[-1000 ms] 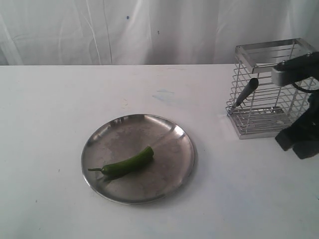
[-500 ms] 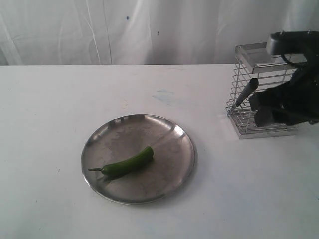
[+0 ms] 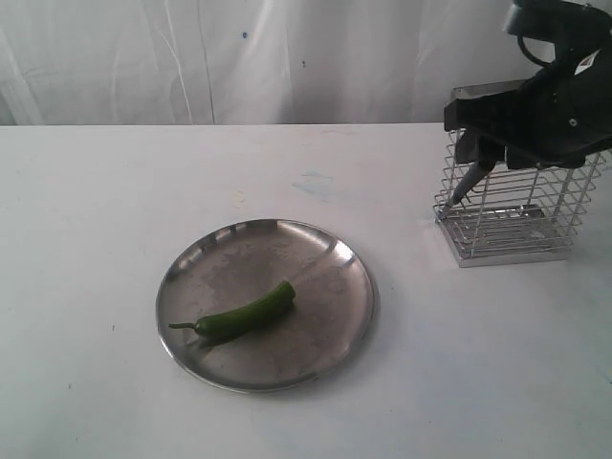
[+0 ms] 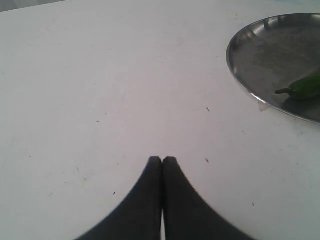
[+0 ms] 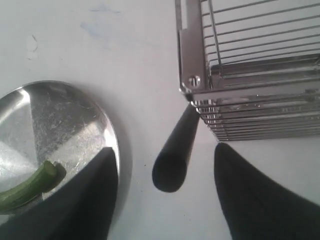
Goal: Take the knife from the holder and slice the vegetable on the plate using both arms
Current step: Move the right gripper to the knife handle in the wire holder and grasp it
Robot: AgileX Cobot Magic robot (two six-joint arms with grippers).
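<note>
The black knife stands slanted in the wire holder [image 3: 512,206], its handle [image 3: 468,180] poking out at the holder's left side. My right gripper [image 3: 476,151] hovers just over that handle. In the right wrist view it [image 5: 164,147] is open, with the handle's end [image 5: 172,159] between the two fingers and touching neither. The green chili [image 3: 244,316] lies on the steel plate [image 3: 316,263] at the table's middle. My left gripper [image 4: 162,159] is shut on nothing, low over bare table, with the plate [image 4: 260,55] and the chili's stem end [image 4: 302,87] off to one side.
A white curtain hangs behind the white table. The holder [image 5: 240,100] stands near the table's right rear, roughly a plate's radius from the plate [image 5: 65,115]. The chili's cut end [image 5: 35,185] shows beside one right finger [image 5: 95,200].
My right arm has risen from low at the holder's right front and swung left, ending above the holder with its gripper over the knife handle. Plate and chili have not moved.
</note>
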